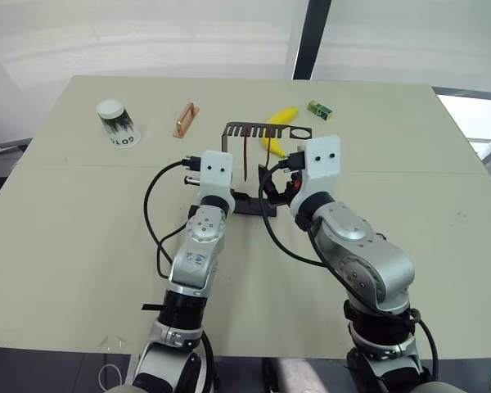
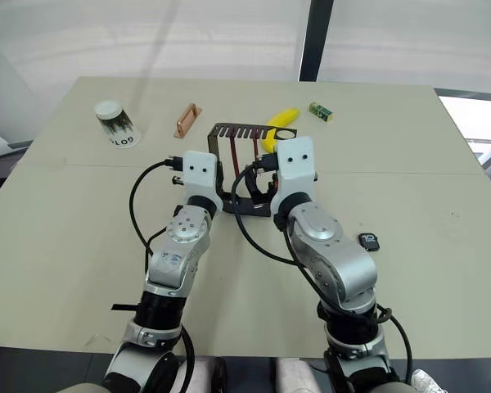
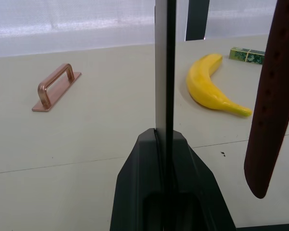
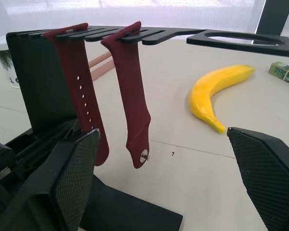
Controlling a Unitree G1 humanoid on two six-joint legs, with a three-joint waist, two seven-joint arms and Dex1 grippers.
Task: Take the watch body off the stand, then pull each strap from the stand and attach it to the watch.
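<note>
Risk: right end effector [image 4: 159, 183], fingers wide apart, sits just short of both straps [image 4: 130, 91] hanging from stand [image 4: 149, 33]; a skewed pull tips it. Left end effector [image 3: 166, 144] clamps stand wall. Watch body [image 2: 368, 241] lies on bench [image 2: 442, 164], well right.

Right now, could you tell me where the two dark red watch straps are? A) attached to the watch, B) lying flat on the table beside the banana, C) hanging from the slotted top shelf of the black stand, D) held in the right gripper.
C: both straps hang down from the comb slots of the stand, apart from the banana on the table.
</note>
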